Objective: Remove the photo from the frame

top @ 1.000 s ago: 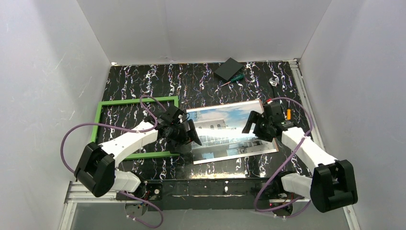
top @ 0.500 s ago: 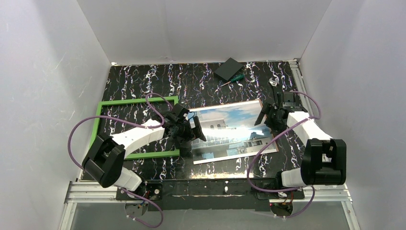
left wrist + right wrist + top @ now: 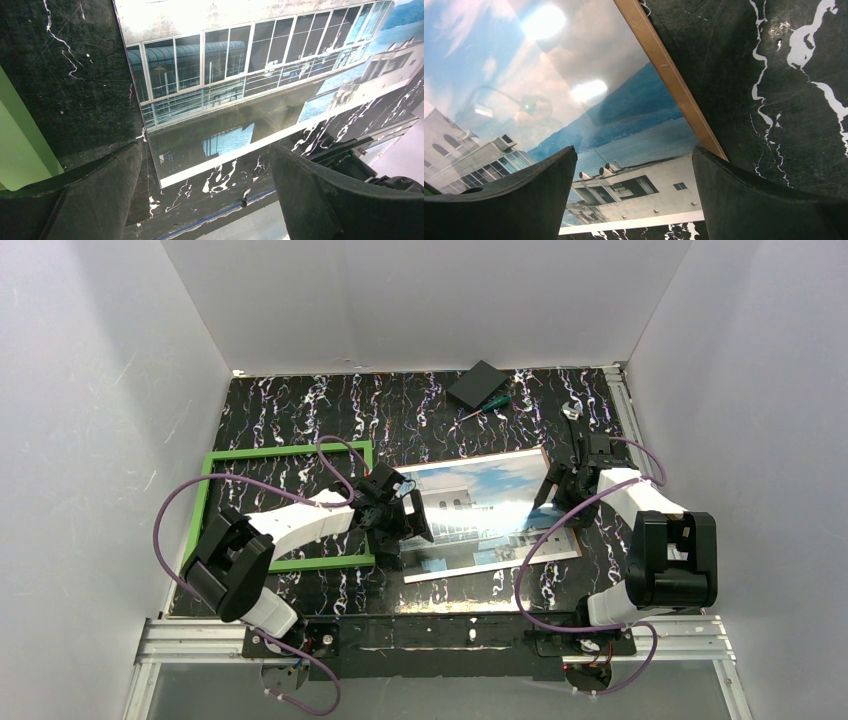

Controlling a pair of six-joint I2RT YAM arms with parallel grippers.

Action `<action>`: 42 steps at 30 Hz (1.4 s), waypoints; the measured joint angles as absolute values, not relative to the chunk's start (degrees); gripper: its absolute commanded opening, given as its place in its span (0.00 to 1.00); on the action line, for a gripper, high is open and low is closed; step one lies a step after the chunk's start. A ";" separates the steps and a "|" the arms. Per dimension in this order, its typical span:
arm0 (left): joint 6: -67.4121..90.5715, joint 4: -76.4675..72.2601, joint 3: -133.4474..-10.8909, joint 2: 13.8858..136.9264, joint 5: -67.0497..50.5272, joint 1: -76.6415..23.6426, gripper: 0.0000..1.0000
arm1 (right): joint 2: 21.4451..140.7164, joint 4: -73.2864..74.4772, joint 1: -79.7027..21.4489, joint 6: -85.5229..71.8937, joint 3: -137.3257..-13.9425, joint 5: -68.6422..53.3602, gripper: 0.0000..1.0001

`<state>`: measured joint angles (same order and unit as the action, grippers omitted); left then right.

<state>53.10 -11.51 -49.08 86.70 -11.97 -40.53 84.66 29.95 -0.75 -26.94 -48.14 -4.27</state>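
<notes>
The photo (image 3: 480, 510), a glossy print of a white building, sky and water, lies flat on the black marbled table, right of the bright-green frame (image 3: 285, 450). The frame lies flat with bare table inside it. My left gripper (image 3: 408, 520) is open and empty over the photo's left edge. In the left wrist view the photo (image 3: 240, 65) lies between its open jaws (image 3: 207, 200), with the frame (image 3: 20, 145) at the left. My right gripper (image 3: 560, 485) is open and empty over the photo's right edge. The right wrist view (image 3: 634, 200) shows the photo (image 3: 549, 100) on a brown backing board (image 3: 669, 75).
A black box (image 3: 477, 384), a green-handled screwdriver (image 3: 490, 403) and a small clear object (image 3: 572, 409) lie at the back of the table (image 3: 300, 410). White walls close in three sides. A metal rail runs along the near edge.
My right gripper has swung back and to the right, toward the photo's far right edge. My left gripper has shifted slightly right over the photo's left edge. The photo and frame have not moved.
</notes>
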 measured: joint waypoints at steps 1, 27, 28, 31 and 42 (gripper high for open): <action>53.08 -11.49 -49.08 86.70 -11.70 -40.73 0.98 | 84.66 29.91 -0.75 -26.96 -48.14 -4.51 0.93; 55.37 -13.37 -48.58 88.86 -12.91 -41.78 0.97 | 85.23 28.58 -0.71 -26.98 -48.18 -6.66 0.92; 55.37 -13.32 -48.62 88.86 -12.88 -41.80 0.97 | 85.25 28.60 -0.71 -26.98 -48.23 -6.68 0.92; 55.51 -12.93 -48.82 88.73 -12.88 -41.89 0.97 | 85.38 28.56 -0.71 -26.98 -48.25 -6.83 0.92; 55.53 -8.60 -51.18 85.27 -12.78 -42.61 0.98 | 85.97 28.34 -0.69 -27.00 -48.69 -7.81 0.92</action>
